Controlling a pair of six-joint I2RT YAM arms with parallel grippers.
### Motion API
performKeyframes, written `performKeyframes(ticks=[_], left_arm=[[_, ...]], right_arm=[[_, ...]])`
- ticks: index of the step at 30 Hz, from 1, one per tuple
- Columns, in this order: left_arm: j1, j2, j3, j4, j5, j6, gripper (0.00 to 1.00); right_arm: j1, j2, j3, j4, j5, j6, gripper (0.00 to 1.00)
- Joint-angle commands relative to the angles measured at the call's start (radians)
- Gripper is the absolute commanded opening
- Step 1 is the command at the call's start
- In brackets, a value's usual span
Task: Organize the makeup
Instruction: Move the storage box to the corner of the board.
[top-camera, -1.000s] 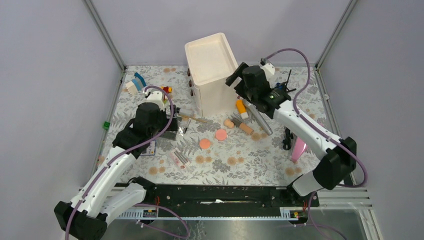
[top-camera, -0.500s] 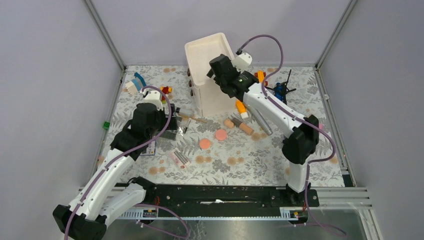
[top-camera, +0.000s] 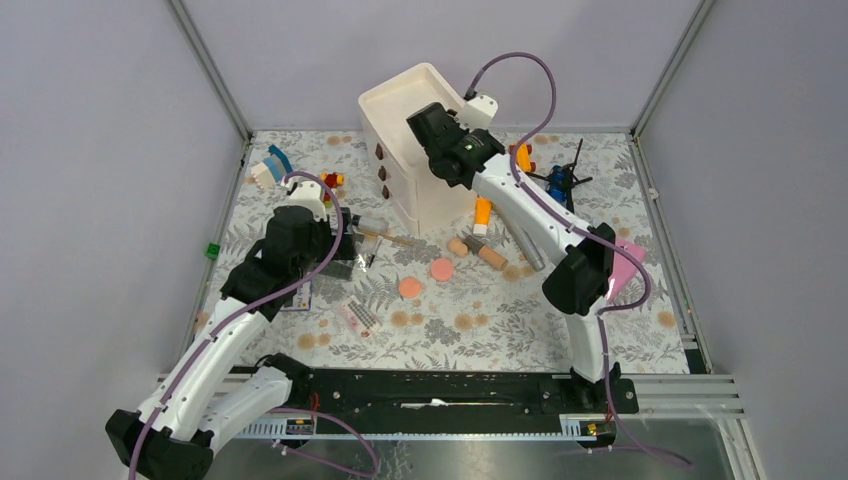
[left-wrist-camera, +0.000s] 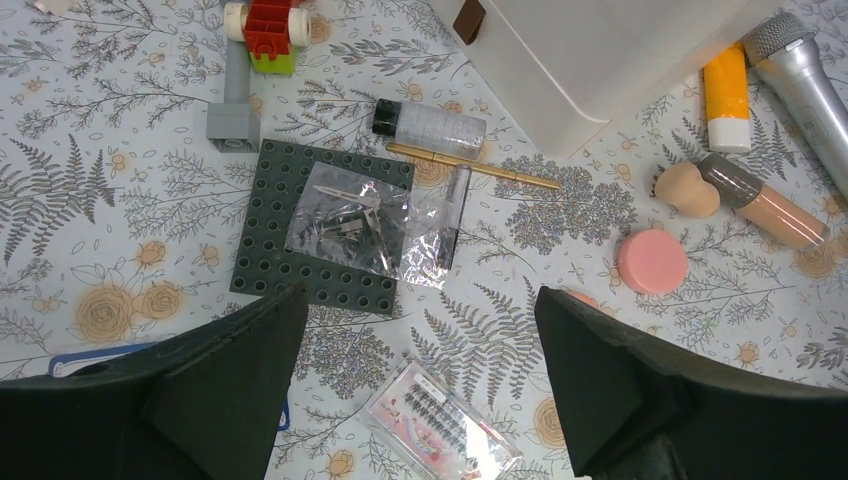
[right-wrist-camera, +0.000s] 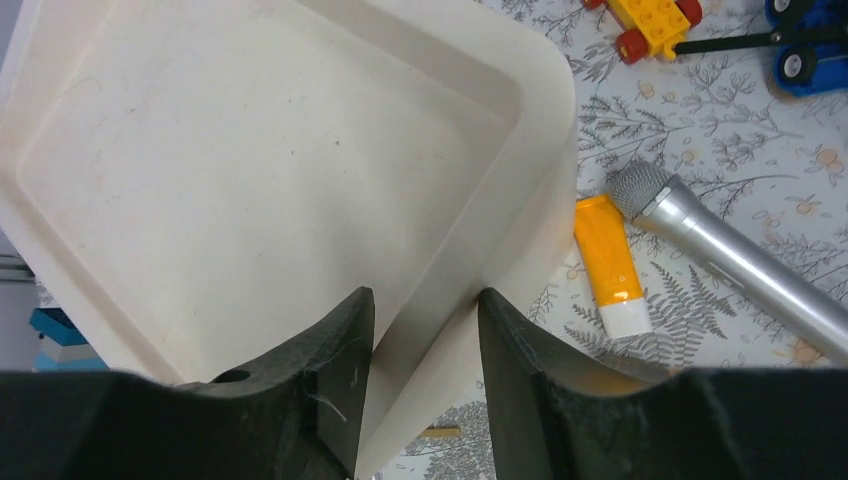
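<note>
My right gripper (top-camera: 430, 120) is shut on the top rim of the white drawer unit (top-camera: 395, 105), one finger inside the top tray and one outside (right-wrist-camera: 425, 300); the unit (right-wrist-camera: 250, 170) stands turned. Beside it lie the orange tube (right-wrist-camera: 610, 262) and the silver-grey microphone (right-wrist-camera: 730, 255). My left gripper (left-wrist-camera: 418, 330) is open and empty above the table. Below it I see a black-capped clear bottle (left-wrist-camera: 430, 124), a thin gold brush (left-wrist-camera: 470, 165), a dark-capped beige tube (left-wrist-camera: 765, 203), a beige sponge (left-wrist-camera: 685, 188) and a salmon-pink disc (left-wrist-camera: 652, 261). A second disc (top-camera: 410, 288) lies nearby.
A dark grey baseplate (left-wrist-camera: 265, 270) carries a clear plastic bag. A clear lash box (left-wrist-camera: 440, 425) lies between my left fingers. Toy bricks (top-camera: 270, 165) sit back left, an orange toy car (top-camera: 522, 155) and a blue toy (top-camera: 560, 182) back right, a pink item (top-camera: 628, 262) at the right.
My right arm swung left from the tube and microphone to the drawer unit and closed on its top rim. The unit has turned and shifted left. The left arm has barely moved.
</note>
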Motion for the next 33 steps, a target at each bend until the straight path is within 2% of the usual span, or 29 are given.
performKeyframes(ticks=[1, 4, 7, 12, 16, 19, 28, 33], left_arm=[[0.000, -0.008, -0.012, 0.058, 0.022, -0.009, 0.94], [0.000, -0.008, -0.014, 0.059, 0.025, -0.009, 0.94], [-0.001, -0.007, -0.014, 0.059, 0.029, -0.009, 0.94], [0.000, -0.003, -0.015, 0.059, 0.037, -0.009, 0.94], [0.000, 0.001, -0.015, 0.061, 0.043, -0.009, 0.94], [0.000, 0.002, -0.015, 0.061, 0.046, -0.009, 0.93], [0.000, 0.003, -0.017, 0.061, 0.053, -0.009, 0.93], [0.000, 0.010, -0.015, 0.062, 0.056, -0.007, 0.93]], right_arm=[[-0.002, 0.054, 0.119, -0.002, 0.036, -0.110, 0.41], [-0.024, 0.102, 0.208, -0.001, 0.005, -0.171, 0.31], [-0.059, 0.139, 0.272, -0.002, -0.036, -0.212, 0.29], [-0.136, 0.158, 0.277, 0.065, -0.157, -0.285, 0.21], [-0.168, 0.183, 0.308, 0.109, -0.241, -0.366, 0.18], [-0.177, 0.210, 0.355, 0.113, -0.246, -0.449, 0.16], [-0.230, 0.244, 0.376, 0.239, -0.383, -0.763, 0.12], [-0.262, 0.275, 0.401, 0.285, -0.481, -0.914, 0.06]])
